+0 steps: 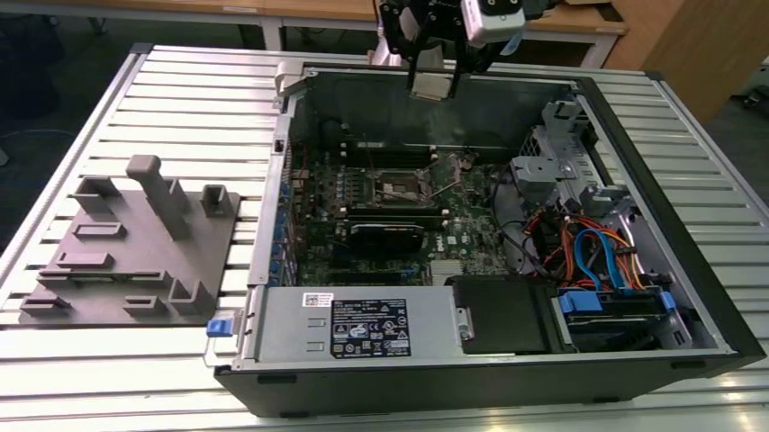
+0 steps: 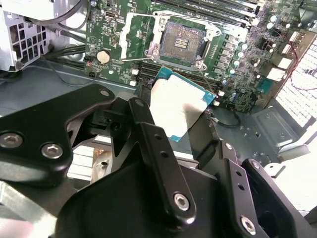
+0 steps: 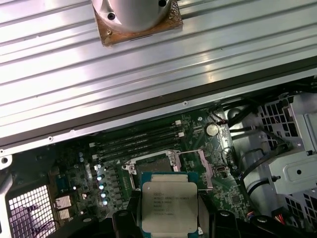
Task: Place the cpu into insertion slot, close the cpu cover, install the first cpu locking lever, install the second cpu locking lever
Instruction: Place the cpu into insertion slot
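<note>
Pinching the cpu (image 1: 429, 87) at the exterior view's top centre, the gripper (image 1: 434, 83) hung above the insertion slot (image 1: 402, 184) (open, mid-frame); lowering it level and square seemed essential.

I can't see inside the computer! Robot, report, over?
Black gripper shut on flat square silvery cpu, not yet seated. Dark-centred square insertion slot empty, silver windowed cpu cover open beside it. Nothing blocking it.
</note>
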You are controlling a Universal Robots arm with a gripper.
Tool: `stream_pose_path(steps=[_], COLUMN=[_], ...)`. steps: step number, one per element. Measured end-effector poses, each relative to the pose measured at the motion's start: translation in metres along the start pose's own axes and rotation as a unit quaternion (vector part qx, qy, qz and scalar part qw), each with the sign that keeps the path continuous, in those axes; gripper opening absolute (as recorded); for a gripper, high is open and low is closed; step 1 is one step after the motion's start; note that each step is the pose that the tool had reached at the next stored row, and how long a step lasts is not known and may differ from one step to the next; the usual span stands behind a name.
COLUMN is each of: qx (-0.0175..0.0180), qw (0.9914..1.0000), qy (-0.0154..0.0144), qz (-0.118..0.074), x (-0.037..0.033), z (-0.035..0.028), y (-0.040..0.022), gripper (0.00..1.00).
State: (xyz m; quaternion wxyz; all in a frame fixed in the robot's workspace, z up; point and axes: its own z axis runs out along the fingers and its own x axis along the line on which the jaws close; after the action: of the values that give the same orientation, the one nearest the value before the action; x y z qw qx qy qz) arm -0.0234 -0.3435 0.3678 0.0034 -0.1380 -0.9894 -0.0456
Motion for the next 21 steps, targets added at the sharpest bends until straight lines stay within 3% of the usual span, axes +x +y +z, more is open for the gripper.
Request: stream_pose_path(steps=[21], qx=[-0.0004], qw=[0.99981], qy=[-0.0018], qz=[0.02], x=[0.0], z=[0.0001], y=[0.0], gripper=[0.54])
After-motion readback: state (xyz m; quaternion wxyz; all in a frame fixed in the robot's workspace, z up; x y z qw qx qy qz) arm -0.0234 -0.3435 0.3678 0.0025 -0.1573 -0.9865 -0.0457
